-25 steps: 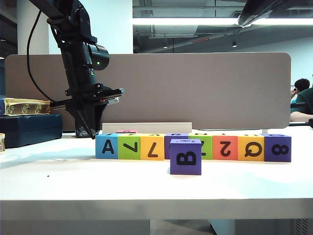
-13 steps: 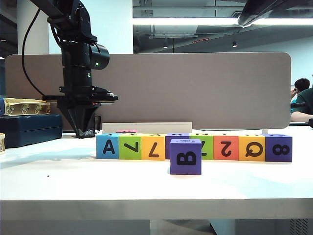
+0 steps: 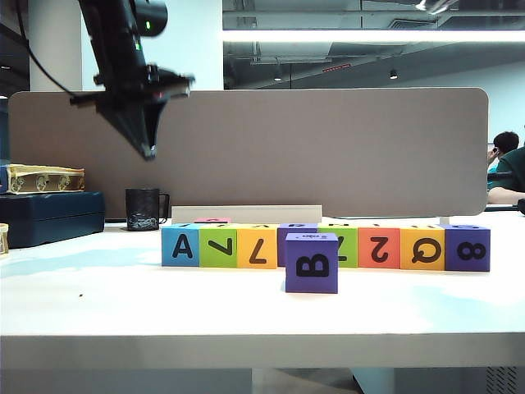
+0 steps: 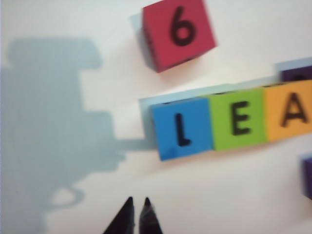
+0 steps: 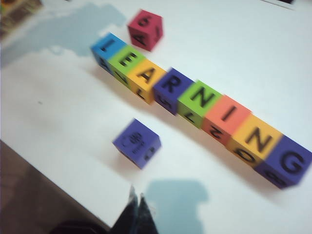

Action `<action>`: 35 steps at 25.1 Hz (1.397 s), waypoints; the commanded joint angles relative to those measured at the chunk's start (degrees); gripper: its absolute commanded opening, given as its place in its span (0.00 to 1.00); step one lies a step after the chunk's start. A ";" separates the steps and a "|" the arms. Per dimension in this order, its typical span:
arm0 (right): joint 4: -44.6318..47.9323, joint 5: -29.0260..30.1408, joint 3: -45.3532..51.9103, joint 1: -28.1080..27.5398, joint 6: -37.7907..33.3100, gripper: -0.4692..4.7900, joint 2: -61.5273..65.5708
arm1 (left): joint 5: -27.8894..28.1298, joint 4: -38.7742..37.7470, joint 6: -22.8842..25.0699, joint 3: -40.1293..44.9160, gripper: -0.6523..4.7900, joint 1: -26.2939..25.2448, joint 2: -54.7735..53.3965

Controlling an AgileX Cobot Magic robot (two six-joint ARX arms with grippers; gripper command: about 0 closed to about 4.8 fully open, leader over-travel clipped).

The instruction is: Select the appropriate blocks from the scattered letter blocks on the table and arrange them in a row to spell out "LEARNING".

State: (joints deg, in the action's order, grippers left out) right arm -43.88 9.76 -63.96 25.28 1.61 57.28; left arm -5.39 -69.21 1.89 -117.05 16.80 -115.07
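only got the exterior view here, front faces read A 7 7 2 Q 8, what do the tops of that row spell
Observer: The right wrist view shows the row of letter blocks spelling LEARNING on top.
Operator: anything behind the row i cant see well
Observer: A red block marked 6 sits apart, just beyond the blue L block.
Operator: is the left gripper holding something up there
Observer: No. The left gripper is shut and empty, above bare table.
Operator: and the right one
Observer: The right gripper is shut too, empty, high above the table.
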 commanded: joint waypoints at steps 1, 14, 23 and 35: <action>-3.69 -3.34 -2.21 -0.07 0.63 0.09 -0.11 | -4.00 -1.03 0.74 -0.07 0.15 1.16 2.91; -13.18 -6.67 -9.94 -0.24 1.51 0.09 -0.39 | -4.79 -1.53 6.73 -0.04 0.15 17.09 10.03; -14.25 -6.64 -9.97 -0.24 1.49 0.09 -1.14 | -7.76 -2.71 6.03 -0.04 0.16 17.86 10.10; -14.45 -6.67 -9.97 -0.24 1.44 0.09 -1.14 | -7.37 1.18 6.08 -0.04 0.16 17.84 9.99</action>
State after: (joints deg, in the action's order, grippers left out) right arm -58.61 3.05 -73.60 24.99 2.92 56.27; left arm -12.64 -69.21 7.97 -116.99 34.54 -105.36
